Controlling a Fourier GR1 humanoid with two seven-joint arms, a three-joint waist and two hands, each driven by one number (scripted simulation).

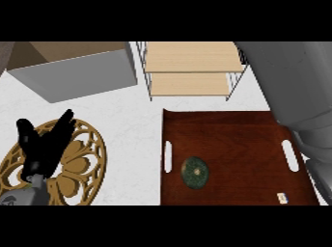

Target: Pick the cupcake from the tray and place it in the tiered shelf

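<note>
The dark red-brown tray [233, 135] lies on the white counter at the centre right. No cupcake shows anywhere on it. Behind the tray stands the tiered shelf [190, 84], a wire frame with two light wooden boards, both bare. My right forearm [304, 96] rises along the view's right side, over the tray's right edge, and runs past the shelf's right end to the top edge; its hand is out of sight. My left hand [44, 142] rests open at the lower left, fingers up, far from the tray.
A dark green disc [194, 172] and a small yellow-white item [282, 196] lie on the tray. A golden openwork trivet [80, 166] sits under my left hand. A grey open box [83, 75] stands at the back left.
</note>
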